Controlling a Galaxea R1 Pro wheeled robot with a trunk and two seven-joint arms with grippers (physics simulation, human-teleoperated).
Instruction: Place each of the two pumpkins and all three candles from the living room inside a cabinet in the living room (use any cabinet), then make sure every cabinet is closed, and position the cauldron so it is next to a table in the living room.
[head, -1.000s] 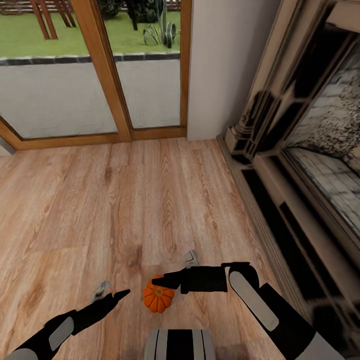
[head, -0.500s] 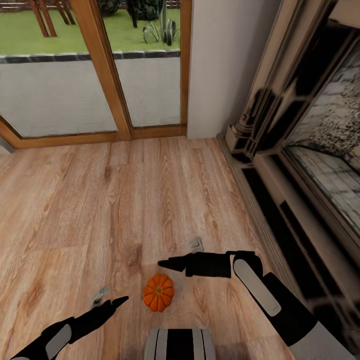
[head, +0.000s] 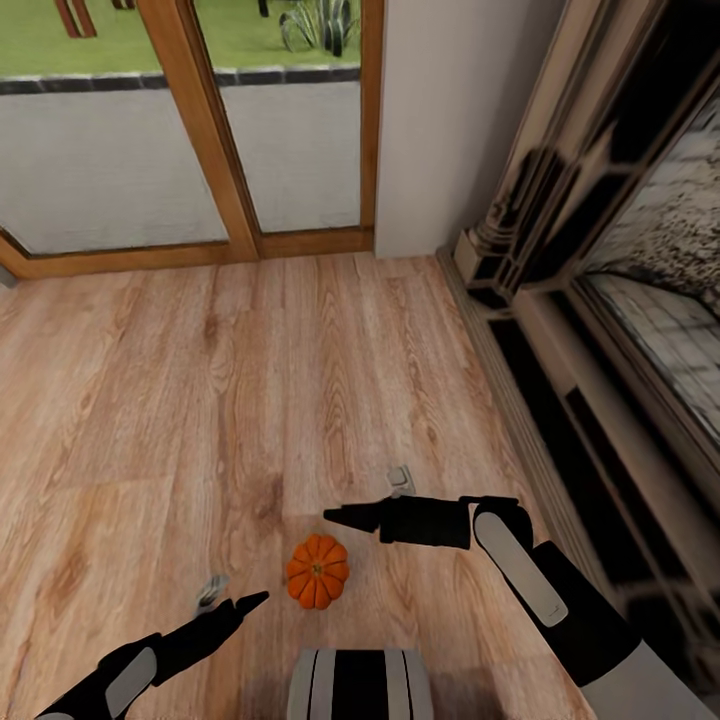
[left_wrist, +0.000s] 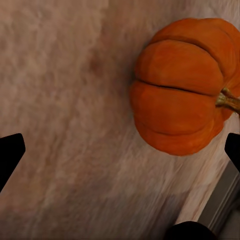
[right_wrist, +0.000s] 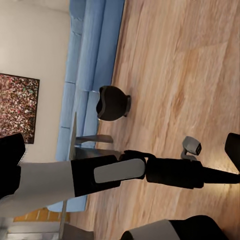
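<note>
Pumpkin sits loose on floor; both grippers, left and right, apart, empty. Risk: a fingertip nudge rolls it away.

Wood floor w/ a long blue sofa along a pale wall, dark speckled picture hung on it. Black cauldron sits on the floor just beside the sofa. Left arm, black w/ grey panels, stretches across the floor; its gripper tapers to a point.
</note>
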